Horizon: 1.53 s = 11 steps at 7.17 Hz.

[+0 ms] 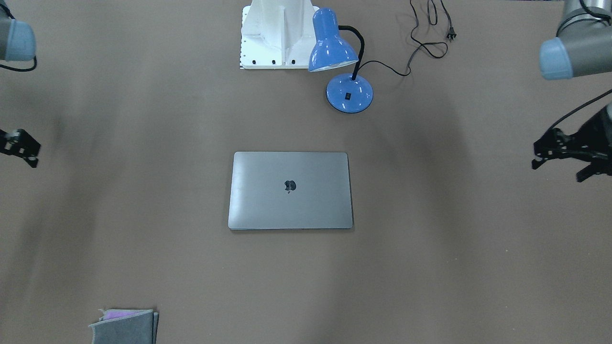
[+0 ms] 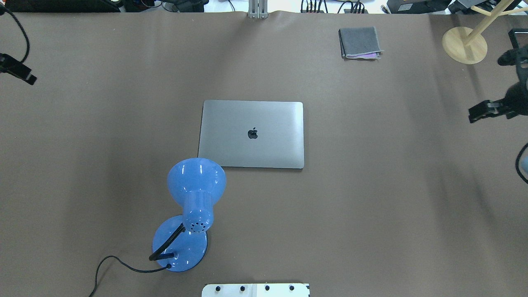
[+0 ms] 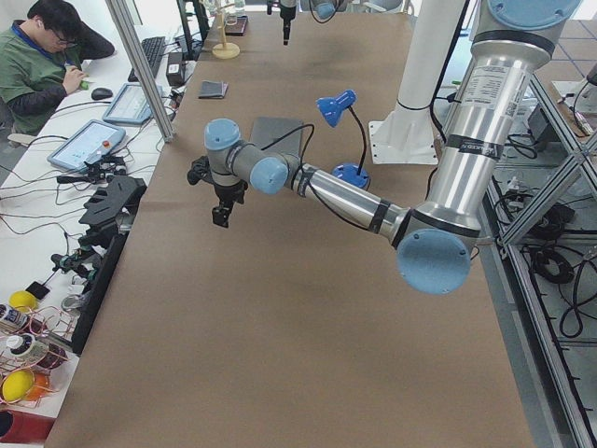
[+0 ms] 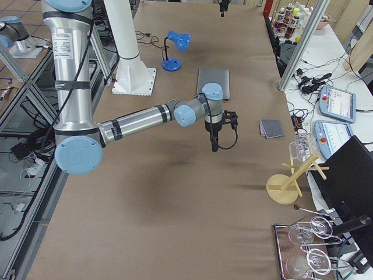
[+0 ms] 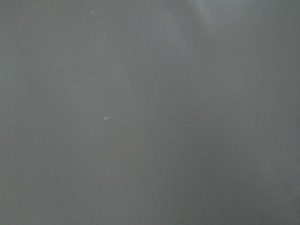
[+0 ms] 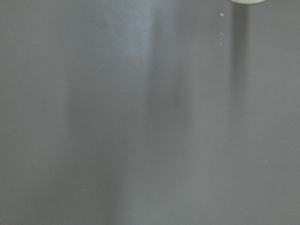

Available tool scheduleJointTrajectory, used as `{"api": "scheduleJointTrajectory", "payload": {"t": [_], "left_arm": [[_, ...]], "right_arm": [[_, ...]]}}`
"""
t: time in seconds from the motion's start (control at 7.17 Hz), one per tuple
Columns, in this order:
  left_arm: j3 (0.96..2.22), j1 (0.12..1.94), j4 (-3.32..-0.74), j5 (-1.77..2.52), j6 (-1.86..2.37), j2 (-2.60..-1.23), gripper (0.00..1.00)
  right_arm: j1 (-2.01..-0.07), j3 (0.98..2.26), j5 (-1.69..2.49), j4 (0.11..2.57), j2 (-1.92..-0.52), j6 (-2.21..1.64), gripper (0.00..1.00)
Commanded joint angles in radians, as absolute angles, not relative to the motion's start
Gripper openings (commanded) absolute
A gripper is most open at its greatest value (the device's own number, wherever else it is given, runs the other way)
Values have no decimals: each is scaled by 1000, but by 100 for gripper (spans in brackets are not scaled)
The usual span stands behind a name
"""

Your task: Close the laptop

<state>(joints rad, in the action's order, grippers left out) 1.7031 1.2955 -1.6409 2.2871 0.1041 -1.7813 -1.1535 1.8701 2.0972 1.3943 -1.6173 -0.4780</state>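
Nearest in the overhead view stands the blue lamp (image 2: 194, 194). Beyond it the laptop (image 2: 251, 134) lies mid-table (image 2: 371, 214), lid flat down, so I judge the closing done. The left gripper (image 1: 564, 160) and right gripper (image 1: 21, 148) hang empty, well apart from it. Their jaws stand wide open.

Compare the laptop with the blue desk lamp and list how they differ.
Colour: the laptop is matte grey, while the lamp is glossy blue.
Pose: the laptop lies flat with its lid shut. The lamp stands on a round base with its neck arched.
Cable: the lamp trails a black cord whose plug lies loose. No cable shows at the laptop.
Both rest on the brown table.
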Motion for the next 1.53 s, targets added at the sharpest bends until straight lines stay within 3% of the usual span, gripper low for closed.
{"api": "scheduleJointTrajectory", "payload": {"t": [0.0,0.42,0.98,1.4], "left_arm": [[1674,1449,-1605,2289,-104,-1686,98],[1621,1572,-1609,2277,-372,-1612,98],[1623,1578,-1594,2284,-351,-1545,98],[1676,1582,-1434,2299,-232,-1566,98]], "right_arm": [[-1376,1870,2185,1425,-1748,-133,100],[-1555,1870,2207,1534,-1854,177,100],[-1557,1796,2210,1528,-1870,169,100],[-1555,1807,2328,1539,-1867,163,100]]}}
